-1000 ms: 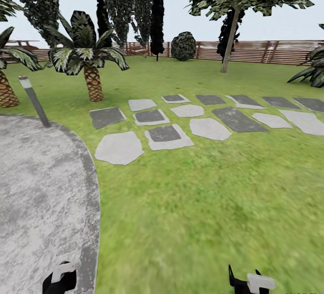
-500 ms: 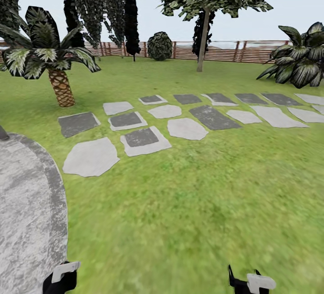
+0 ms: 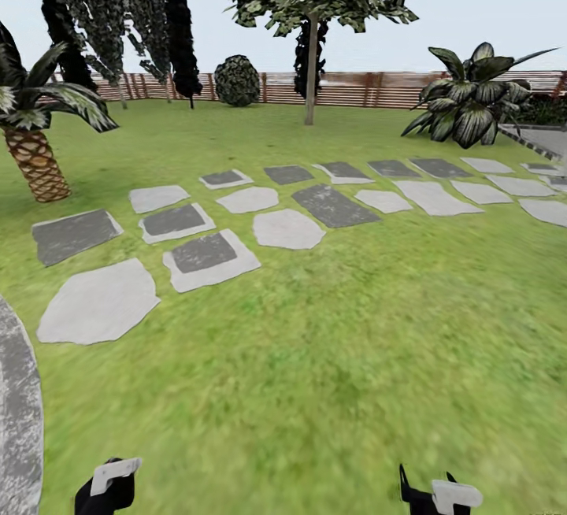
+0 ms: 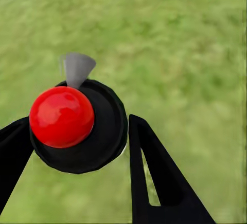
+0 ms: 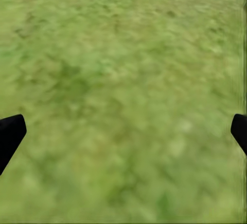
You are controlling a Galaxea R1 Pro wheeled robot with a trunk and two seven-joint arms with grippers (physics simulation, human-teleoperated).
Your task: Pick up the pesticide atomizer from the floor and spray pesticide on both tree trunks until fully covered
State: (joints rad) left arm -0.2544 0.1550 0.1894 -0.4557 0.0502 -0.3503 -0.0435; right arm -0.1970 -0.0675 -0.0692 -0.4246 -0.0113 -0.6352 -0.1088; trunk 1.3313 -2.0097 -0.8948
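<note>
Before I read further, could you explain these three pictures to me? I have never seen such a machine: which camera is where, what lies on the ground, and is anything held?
This is a simulated wheeled robot with two arms. The big picture comes from its head camera, looking over a green lawn with flat grey stepping stones, a brown slat fence and a tall tree with a bare grey-tan trunk. At the bottom edge you see its left gripper and right gripper. The two small pictures come from cameras at the wrists. The left one shows black fingers closed around a small bottle with a round red top, seemingly the pesticide atomizer. The right one shows fingers wide apart over grass, holding nothing.
</note>
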